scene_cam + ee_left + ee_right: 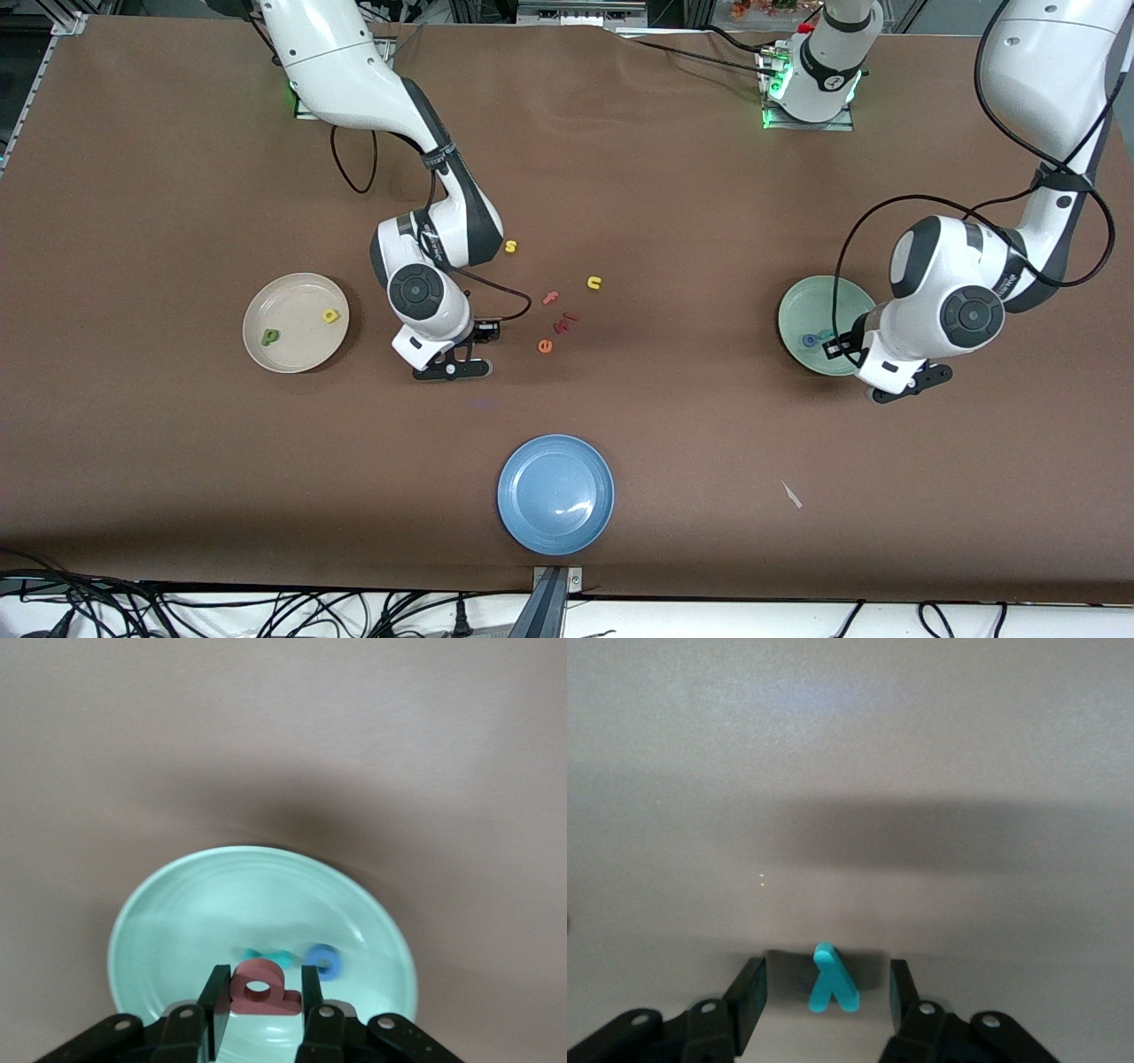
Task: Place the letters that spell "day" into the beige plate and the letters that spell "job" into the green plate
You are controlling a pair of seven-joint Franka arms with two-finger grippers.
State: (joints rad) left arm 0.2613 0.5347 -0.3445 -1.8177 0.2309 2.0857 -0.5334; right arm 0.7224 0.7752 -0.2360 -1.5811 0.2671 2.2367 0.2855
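Observation:
The beige plate [292,297] holds the green "d" [269,336] and the yellow "a" [330,315]. Beside it, toward the table's middle, my right gripper [452,368] [826,988] is down at the table. It is open, and the teal "y" [833,979] lies between its fingers with a gap on each side. The green plate [802,306] [177,904] holds the blue "o" [810,339] [323,962] and the teal "j" [270,955]. Above that plate my left gripper [899,388] [261,992] is shut on the pinkish-red "b" [261,989].
Loose letters lie mid-table: a yellow "s" [510,246], a yellow "u" [594,283], a pink "f" [551,297], a red piece [565,321] and an orange "e" [545,346]. A blue plate [555,494] sits near the front edge. A white scrap [791,494] lies toward the left arm's end.

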